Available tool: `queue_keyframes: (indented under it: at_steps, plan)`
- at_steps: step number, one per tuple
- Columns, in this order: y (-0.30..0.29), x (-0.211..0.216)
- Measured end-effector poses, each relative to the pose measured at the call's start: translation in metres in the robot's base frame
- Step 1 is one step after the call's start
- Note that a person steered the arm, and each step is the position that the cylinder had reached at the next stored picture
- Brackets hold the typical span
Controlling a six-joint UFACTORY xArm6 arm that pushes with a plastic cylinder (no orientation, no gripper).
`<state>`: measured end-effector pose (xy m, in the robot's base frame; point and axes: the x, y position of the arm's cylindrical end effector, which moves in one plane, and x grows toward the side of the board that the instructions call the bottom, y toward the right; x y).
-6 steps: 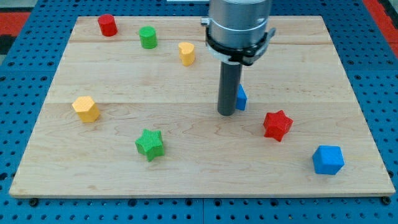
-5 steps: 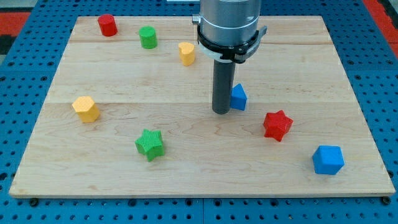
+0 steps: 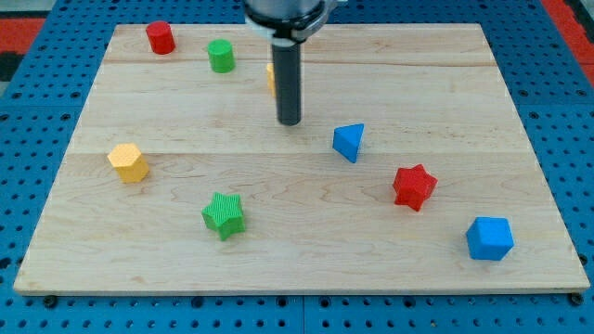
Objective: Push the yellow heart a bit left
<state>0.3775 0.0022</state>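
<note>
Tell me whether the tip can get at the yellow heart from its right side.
Probably yes. My tip sits just below the yellow heart, which the rod mostly hides. No block shows on the heart's right, so that side looks free.

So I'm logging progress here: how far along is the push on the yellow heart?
Done: nothing shows the yellow heart pushed left yet; it sits near the view's top, right of the green cylinder, mostly hidden behind the rod. In hand: my tip rests just below the heart, up and left of the blue triangle block; whether it touches the heart cannot be told. Left: getting to the heart's right side and pushing it left.
</note>
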Motion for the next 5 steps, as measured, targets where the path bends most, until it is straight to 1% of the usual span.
queue_keyframes:
  at_steps: [1,2,3,4,5]
  plan:
    - [0.054,-0.029]
    - [0.057,-0.068]
    - [0.018,-0.099]
    - [-0.014,-0.085]
    - [-0.023,-0.077]
